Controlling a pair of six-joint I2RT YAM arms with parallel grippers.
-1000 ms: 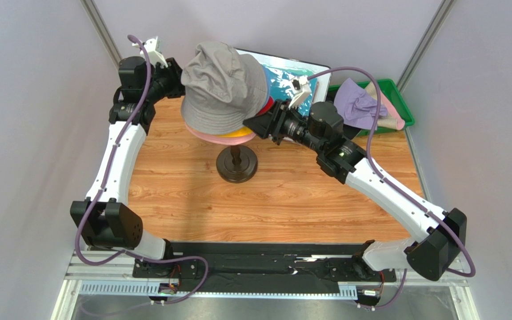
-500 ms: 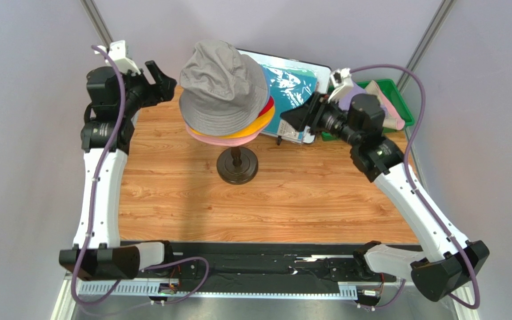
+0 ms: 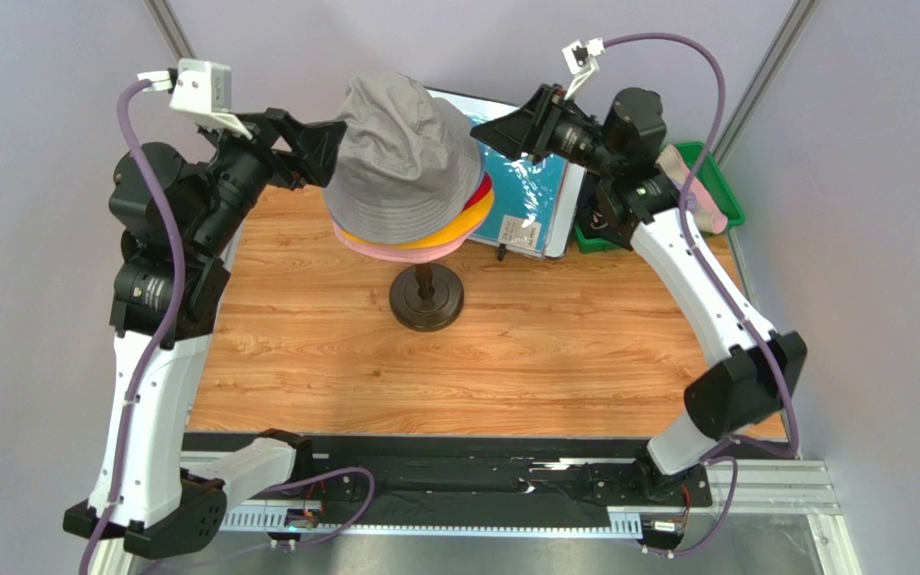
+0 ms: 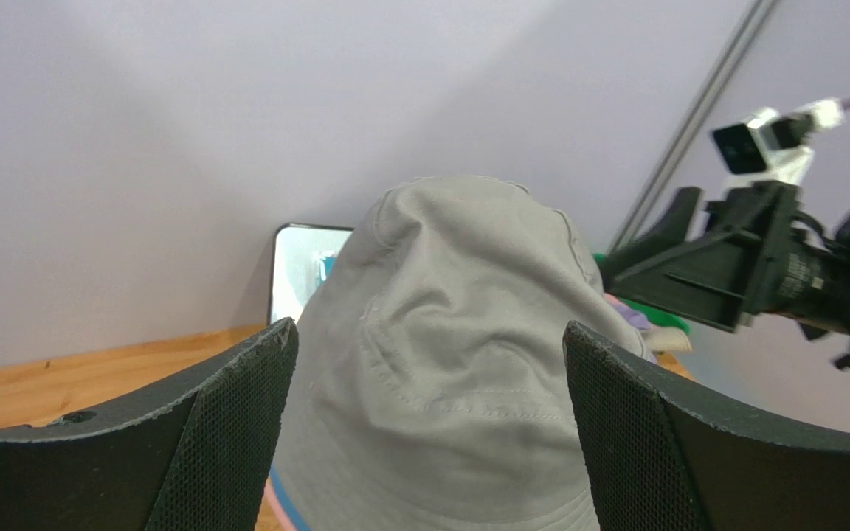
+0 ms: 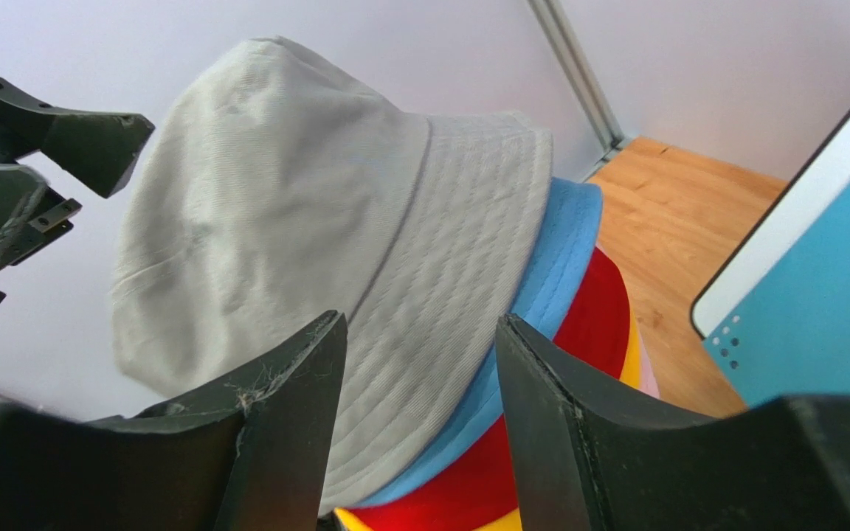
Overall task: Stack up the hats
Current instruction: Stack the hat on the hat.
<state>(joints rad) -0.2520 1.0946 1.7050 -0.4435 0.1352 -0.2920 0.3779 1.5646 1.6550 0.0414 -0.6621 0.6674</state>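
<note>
**Q:** How do the grippers stand?
**A:** Left gripper [image 3: 315, 134]: jaws wide, empty, framing the beige hat [image 3: 399, 156]. Right gripper [image 3: 495, 129]: jaws partly parted, empty, near the brim's far side.

**Q:** Where are the hats?
**A:** Stacked on a stand [image 3: 425, 300] on the table [image 3: 309, 347], with the beige hat on top.

**Q:** How will they handle?
**A:** Probably light, soft and floppy. Pinch the brim at opposite edges, as the crown would likely crumple.

**Q:** What differs between views?
**A:** The right wrist view shows the blue brim [image 5: 557, 254] and red brim [image 5: 585, 332]. Only the top view shows the stand's base.
</note>
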